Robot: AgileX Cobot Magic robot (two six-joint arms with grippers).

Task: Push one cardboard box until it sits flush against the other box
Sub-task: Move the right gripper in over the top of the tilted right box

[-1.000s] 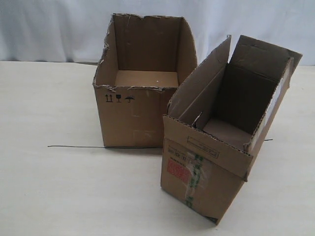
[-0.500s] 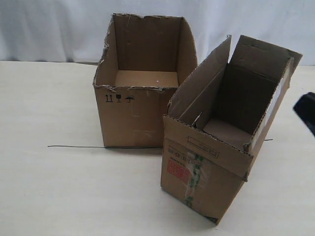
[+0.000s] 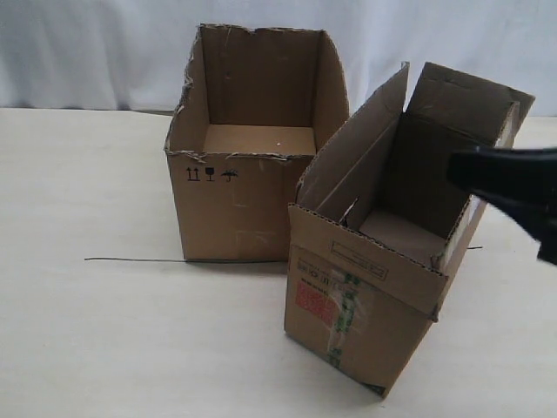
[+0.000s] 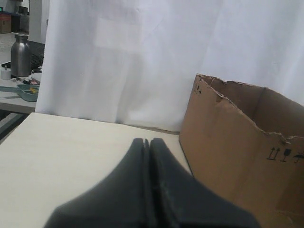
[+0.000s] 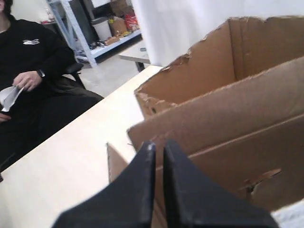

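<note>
The cardboard box (image 3: 365, 305), narrower, with a red label (image 3: 315, 303) and raised flaps, stands front right, angled. A wedge-shaped gap separates it from the other box (image 3: 235, 209), which is wider with a torn rim. My right gripper (image 3: 454, 171) reaches in from the right at the height of the narrow box's right wall top; I cannot tell if it touches. In the right wrist view that gripper (image 5: 159, 145) is shut and empty, pointing over the narrow box's flap (image 5: 237, 123) toward the torn box (image 5: 199, 71). My left gripper (image 4: 146, 141) is shut, beside the torn box (image 4: 228, 152).
A thin dark wire (image 3: 130, 259) lies on the pale table left of the wide box. A white curtain (image 3: 87, 52) hangs behind. A seated person in black (image 5: 33, 61) is beyond the table edge. A metal bottle (image 4: 20, 54) stands on another table.
My right gripper has come in from the right edge and moved left to the narrow box's right wall. Neither box has moved.
</note>
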